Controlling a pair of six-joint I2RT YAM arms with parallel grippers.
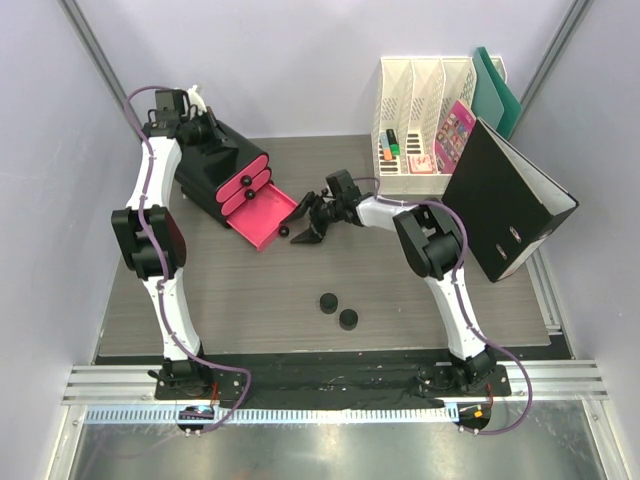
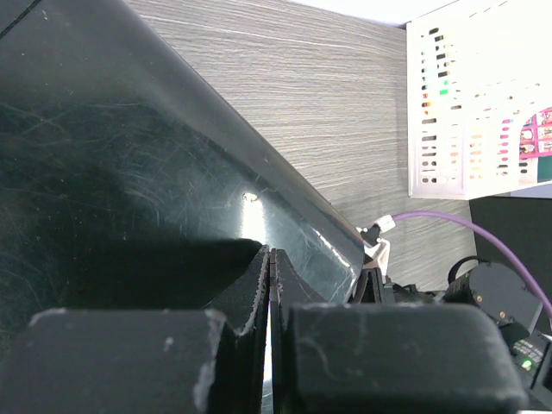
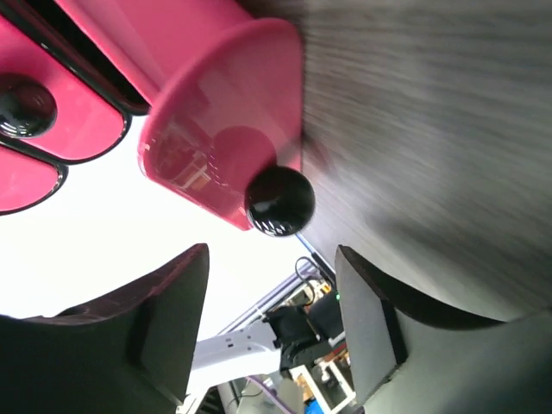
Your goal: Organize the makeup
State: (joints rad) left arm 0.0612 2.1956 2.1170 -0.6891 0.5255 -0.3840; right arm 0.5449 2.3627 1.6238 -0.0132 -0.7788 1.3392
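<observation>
Two black round compacts (image 1: 327,302) (image 1: 348,319) lie side by side on the table in front of the arms, clear of both grippers. My right gripper (image 1: 303,228) (image 3: 272,259) is open and empty, low over the table, its jaws just short of the black knob (image 3: 279,201) of the pulled-out pink drawer (image 1: 263,217). My left gripper (image 1: 214,131) (image 2: 271,255) is shut on nothing and rests against the top of the black drawer box (image 1: 215,165) (image 2: 129,172). No bottles, tubes or black-and-gold cases show.
A white file rack (image 1: 425,100) with marker pens and a pink booklet stands at the back right. A black binder (image 1: 505,200) leans at the right. Two more pink drawers (image 1: 245,185) sit shut in the box. Walls close in on both sides.
</observation>
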